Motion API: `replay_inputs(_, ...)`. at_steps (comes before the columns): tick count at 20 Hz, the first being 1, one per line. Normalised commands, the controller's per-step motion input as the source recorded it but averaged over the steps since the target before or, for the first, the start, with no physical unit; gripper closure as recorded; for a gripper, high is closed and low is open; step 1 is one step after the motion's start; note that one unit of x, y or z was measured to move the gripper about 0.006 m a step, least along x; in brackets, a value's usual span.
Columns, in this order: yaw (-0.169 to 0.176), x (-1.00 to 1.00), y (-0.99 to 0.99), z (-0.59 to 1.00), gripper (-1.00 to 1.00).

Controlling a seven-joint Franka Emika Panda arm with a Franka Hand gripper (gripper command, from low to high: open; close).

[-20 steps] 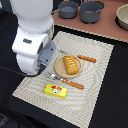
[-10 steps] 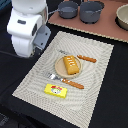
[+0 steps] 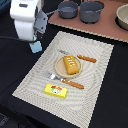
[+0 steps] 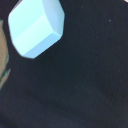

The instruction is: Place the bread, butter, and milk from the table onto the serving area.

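Observation:
The bread (image 3: pixel 71 64) lies on the round tan plate (image 3: pixel 61 67) on the beige striped serving area (image 3: pixel 95 100). The butter (image 3: pixel 56 90) lies flat on the mat near its front edge. The milk (image 3: pixel 36 47) stands on the black table just off the mat's edge, on the exterior view's left. It fills a corner of the wrist view (image 4: pixel 37 27). My gripper (image 3: pixel 34 39) hangs just above the milk, mostly hidden by the white arm. No fingers show in the wrist view, so I cannot tell whether it is open or shut.
A pinkish-brown board (image 3: pixel 107 27) at the back carries two grey pots (image 3: pixel 67 8) (image 3: pixel 91 11) and a tan bowl (image 3: pixel 122 17). An orange-handled fork (image 3: pixel 65 81) and knife (image 3: pixel 82 57) flank the plate.
The arm has moved from over the mat's left part toward the back left of the exterior view. The milk now shows below it. Bread and butter have not moved.

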Motion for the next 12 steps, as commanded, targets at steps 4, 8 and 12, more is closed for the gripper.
replay_inputs(4,0.089,-0.50,0.20,-0.26,-1.00)
replay_inputs(8,0.048,-0.33,0.02,-0.34,-1.00)
replay_inputs(12,0.047,-0.34,0.05,-0.39,-1.00)
